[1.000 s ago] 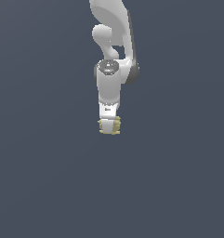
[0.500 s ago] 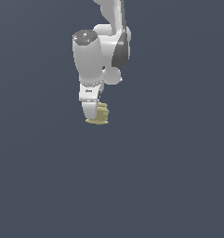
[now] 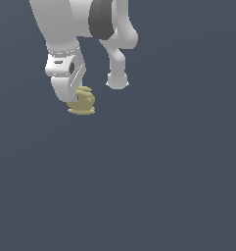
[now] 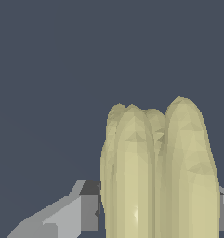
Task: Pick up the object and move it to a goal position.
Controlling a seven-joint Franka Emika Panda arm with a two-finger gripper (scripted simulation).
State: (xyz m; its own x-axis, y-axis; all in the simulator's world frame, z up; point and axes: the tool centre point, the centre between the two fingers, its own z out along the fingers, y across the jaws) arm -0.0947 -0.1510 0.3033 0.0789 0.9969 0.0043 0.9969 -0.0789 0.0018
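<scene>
Item: lumpy tan object (image 3: 82,102), upper left of the exterior view, clamped in the white tool (image 3: 75,100); in the wrist view the object (image 4: 155,172) is flanked by a finger (image 4: 88,211). Carry advised slow, grip kept firm.

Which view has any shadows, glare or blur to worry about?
Exterior view: flat, even lighting, sharp, no cast shadow under the object or gripper, only soft shading on the arm. Wrist view: sharp too; object fills the lower right, faceted, one faint highlight low down.
</scene>
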